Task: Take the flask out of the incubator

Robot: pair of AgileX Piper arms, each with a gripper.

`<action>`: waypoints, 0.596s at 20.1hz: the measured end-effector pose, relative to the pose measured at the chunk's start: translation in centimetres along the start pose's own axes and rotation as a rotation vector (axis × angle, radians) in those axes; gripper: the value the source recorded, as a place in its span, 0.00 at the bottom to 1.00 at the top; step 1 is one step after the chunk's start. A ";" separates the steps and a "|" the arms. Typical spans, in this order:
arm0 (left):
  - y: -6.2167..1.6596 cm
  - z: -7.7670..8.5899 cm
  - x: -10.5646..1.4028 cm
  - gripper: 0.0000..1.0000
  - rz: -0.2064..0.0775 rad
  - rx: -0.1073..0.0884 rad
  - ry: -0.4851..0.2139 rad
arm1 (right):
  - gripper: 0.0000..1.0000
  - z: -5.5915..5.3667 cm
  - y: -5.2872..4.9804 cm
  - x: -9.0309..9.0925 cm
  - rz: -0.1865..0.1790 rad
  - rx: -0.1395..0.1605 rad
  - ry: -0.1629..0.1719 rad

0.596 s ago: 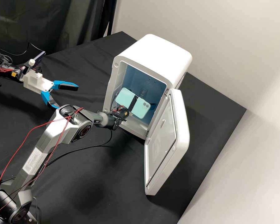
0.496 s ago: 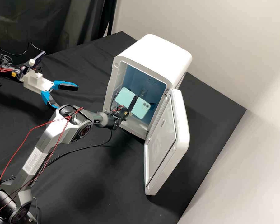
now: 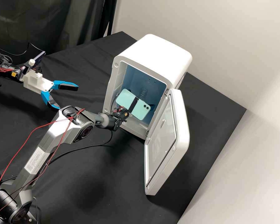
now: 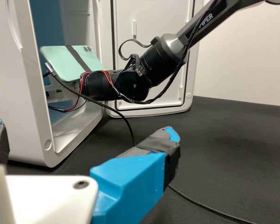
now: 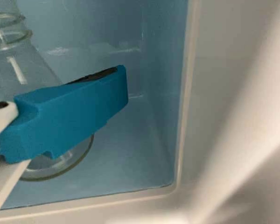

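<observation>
Neck up, clear glass conical flask stands on the light blue incubator floor; right gripper beside it, wide open; left gripper wide open, empty.

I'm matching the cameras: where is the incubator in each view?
High view: incubator at centre, door open.
Left wrist view: incubator with the right arm extending inside.
Right wrist view: incubator from inside, around the flask.
Shared landmark: its blue interior.
</observation>
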 end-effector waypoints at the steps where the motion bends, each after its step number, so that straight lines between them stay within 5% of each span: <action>1: 0.00 0.0 0.0 1.00 0.000 0.003 0.000 | 1.00 0.0 0.0 0.0 0.001 0.000 0.001; 8: 0.00 0.0 0.0 1.00 0.000 0.003 0.000 | 1.00 -0.4 0.4 0.2 0.014 -0.001 0.014; 9: 0.00 0.0 0.0 1.00 0.000 0.003 0.000 | 0.00 -0.4 0.4 0.2 0.014 -0.001 0.014; 12: 0.00 0.0 0.0 1.00 0.000 0.003 0.000 | 0.00 -0.4 0.4 0.2 0.014 -0.009 0.014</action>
